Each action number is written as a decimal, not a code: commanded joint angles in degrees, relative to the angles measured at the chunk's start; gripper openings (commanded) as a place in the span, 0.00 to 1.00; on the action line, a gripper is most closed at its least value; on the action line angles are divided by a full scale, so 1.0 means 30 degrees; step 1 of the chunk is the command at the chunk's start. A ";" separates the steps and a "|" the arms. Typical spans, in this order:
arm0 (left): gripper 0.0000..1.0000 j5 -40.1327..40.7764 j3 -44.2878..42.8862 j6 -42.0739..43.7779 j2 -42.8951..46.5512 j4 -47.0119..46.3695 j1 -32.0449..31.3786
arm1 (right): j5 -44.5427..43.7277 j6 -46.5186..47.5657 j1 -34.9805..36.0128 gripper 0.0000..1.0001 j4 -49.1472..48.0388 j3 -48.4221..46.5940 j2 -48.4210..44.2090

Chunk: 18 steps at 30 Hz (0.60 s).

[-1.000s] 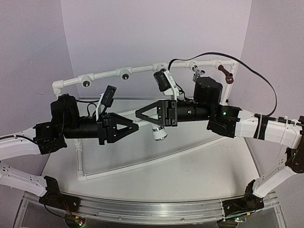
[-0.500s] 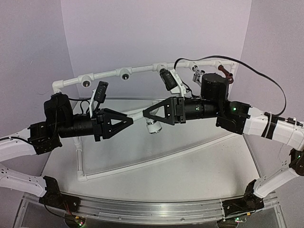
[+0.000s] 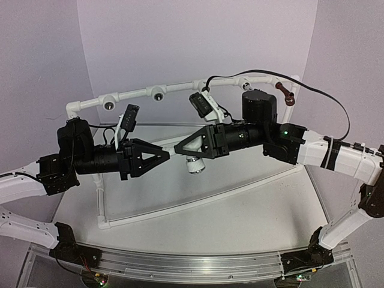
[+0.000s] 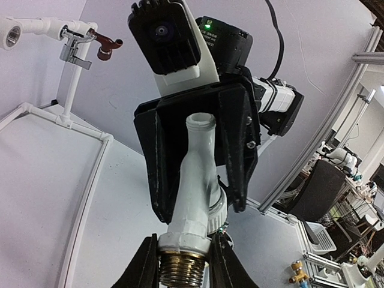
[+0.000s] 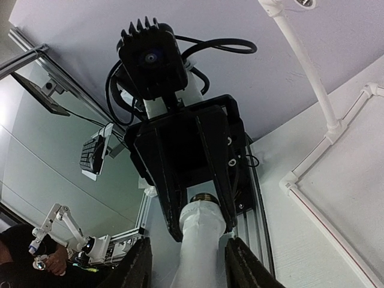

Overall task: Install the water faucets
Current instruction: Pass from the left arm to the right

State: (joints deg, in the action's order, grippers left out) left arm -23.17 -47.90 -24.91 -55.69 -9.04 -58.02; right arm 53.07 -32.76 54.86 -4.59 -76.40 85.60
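Observation:
A white water faucet (image 3: pixel 193 163) with a brass threaded end hangs in mid-air between my two grippers, above the table. My left gripper (image 4: pixel 183 252) is shut on the faucet (image 4: pixel 195 180) at its white collar, just above the brass thread. My right gripper (image 5: pixel 191 258) faces it from the other side. Its fingers stand on either side of the white spout (image 5: pixel 201 240), with a gap on each side. A dark red-brown faucet (image 3: pixel 287 94) sits on the pipe frame's far right end, next to a silver one (image 4: pixel 75 51).
The white PVC pipe frame (image 3: pixel 129 96) runs along the back, with dark round sockets (image 3: pixel 158 95) facing forward. Its lower rail (image 3: pixel 180 207) crosses the table under both arms. A black cable (image 3: pixel 324 96) loops over the right arm.
My right gripper opened wide off the faucet, then narrowed part of the way. That arm swung up and right, then came back left. The left gripper kept its hold.

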 commanded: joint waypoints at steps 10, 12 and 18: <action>0.42 0.1555 -0.0803 0.0301 0.0387 0.0615 0.0326 | -0.5447 0.4430 -0.0013 0.00 0.6452 -0.1602 -0.0913; 0.82 0.2659 -0.0774 0.0378 0.0649 0.1433 0.0326 | -1.0828 0.6839 -0.0017 0.00 0.8913 -0.1685 -0.1818; 0.95 0.4269 -0.1390 0.1149 -0.0182 0.4768 0.0322 | -1.9086 1.5764 0.0001 0.00 0.9672 -0.0681 -0.3695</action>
State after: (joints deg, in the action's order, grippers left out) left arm -15.47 -48.58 -24.06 -55.10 -1.30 -57.25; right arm 18.32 -7.39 55.05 20.55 -77.39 78.88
